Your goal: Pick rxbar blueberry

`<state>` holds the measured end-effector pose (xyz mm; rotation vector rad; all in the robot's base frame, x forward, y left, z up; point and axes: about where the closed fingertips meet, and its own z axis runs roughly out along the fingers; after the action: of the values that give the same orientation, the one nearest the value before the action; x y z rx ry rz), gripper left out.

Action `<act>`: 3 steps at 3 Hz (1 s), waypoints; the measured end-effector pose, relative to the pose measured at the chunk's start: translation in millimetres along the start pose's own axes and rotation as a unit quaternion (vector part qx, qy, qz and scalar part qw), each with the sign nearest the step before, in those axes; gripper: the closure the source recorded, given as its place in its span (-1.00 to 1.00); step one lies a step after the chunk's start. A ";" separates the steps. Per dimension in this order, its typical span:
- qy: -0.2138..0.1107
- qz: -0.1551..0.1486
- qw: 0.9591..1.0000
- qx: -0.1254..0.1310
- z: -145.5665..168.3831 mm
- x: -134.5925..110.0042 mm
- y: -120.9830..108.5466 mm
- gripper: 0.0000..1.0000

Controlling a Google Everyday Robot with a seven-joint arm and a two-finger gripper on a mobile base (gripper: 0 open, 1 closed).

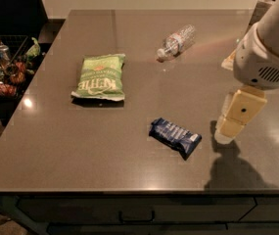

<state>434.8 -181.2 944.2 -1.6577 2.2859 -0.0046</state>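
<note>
The gripper [228,129] hangs just right of the rxbar blueberry [174,136], which lies slantwise on the worktop [80,146], one end toward it. Whether the jaws are apart, I cannot tell.

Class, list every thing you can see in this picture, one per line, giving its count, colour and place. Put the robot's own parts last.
table: one, grey-brown, fills most of the view.
chip bag: one, green, flat on the table's left half.
water bottle: one, clear, on its side towards the table's far edge.
rxbar blueberry: one, dark blue, flat on the table near the front, about centre.
wire basket: one, dark, beyond the table's left edge, holding assorted items.
arm: one, white, entering from the upper right.
gripper: one, cream, to the right of the rxbar blueberry, apart from it.
</note>
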 end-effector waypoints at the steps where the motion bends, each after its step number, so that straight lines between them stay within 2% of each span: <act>1: 0.000 0.003 1.000 -0.027 21.8 -15.1 12.8 -1.00; 2: 0.011 -0.001 0.998 -0.055 55.0 -31.1 29.0 -1.00; 3: 0.025 -0.003 0.997 -0.067 77.1 -35.5 36.6 -1.00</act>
<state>430.4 -122.3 873.0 -1.7484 2.3649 0.1088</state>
